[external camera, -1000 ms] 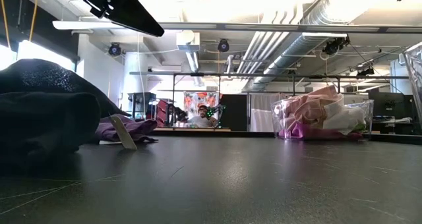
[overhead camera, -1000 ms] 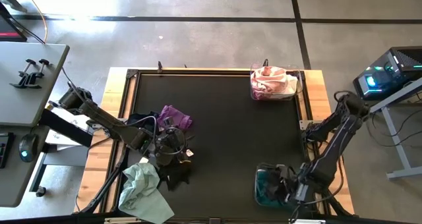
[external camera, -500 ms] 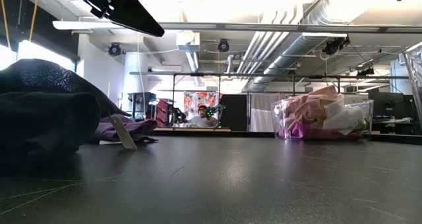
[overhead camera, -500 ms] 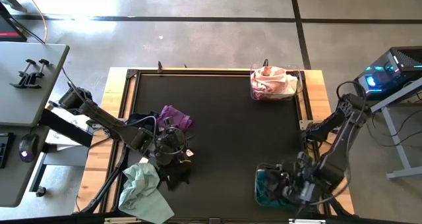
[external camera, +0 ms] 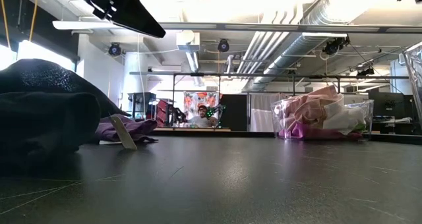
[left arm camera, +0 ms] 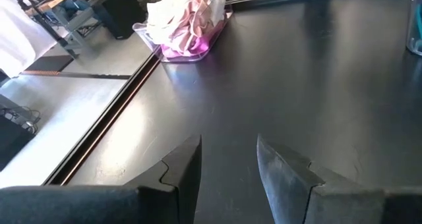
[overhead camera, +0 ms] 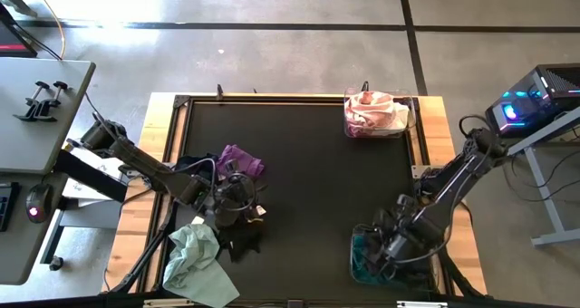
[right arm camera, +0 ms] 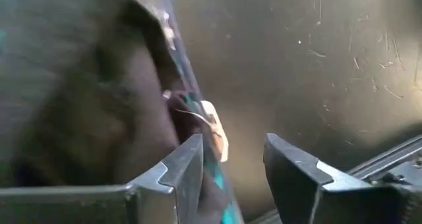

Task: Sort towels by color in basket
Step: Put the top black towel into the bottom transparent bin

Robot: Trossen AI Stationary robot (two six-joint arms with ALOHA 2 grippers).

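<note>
A loose pile of towels lies on the table's left side: a purple one (overhead camera: 241, 160) (external camera: 125, 128), black ones (overhead camera: 239, 241) (external camera: 39, 112) and a pale mint one (overhead camera: 192, 259). My left gripper (overhead camera: 243, 202) (left arm camera: 227, 165) hovers open over this pile and holds nothing. A clear basket of teal and dark towels (overhead camera: 364, 255) (right arm camera: 99, 85) sits at the near right. My right gripper (overhead camera: 379, 251) (right arm camera: 232, 165) is open just above that basket's edge. Another clear basket (overhead camera: 375, 114) (external camera: 322, 118) (left arm camera: 186, 23) at the far right holds pink and white towels.
The dark table top (overhead camera: 317, 181) lies bare between the pile and the two baskets. A wooden frame (overhead camera: 163, 109) borders the mat. A side desk with clamps (overhead camera: 41, 100) stands beyond the left edge, and a lit device (overhead camera: 535, 95) stands to the right.
My right arm has shifted above the near-right basket: its wrist swung out toward the table's right edge, then came back toward the left and far side. The left arm and the towels have kept still.
</note>
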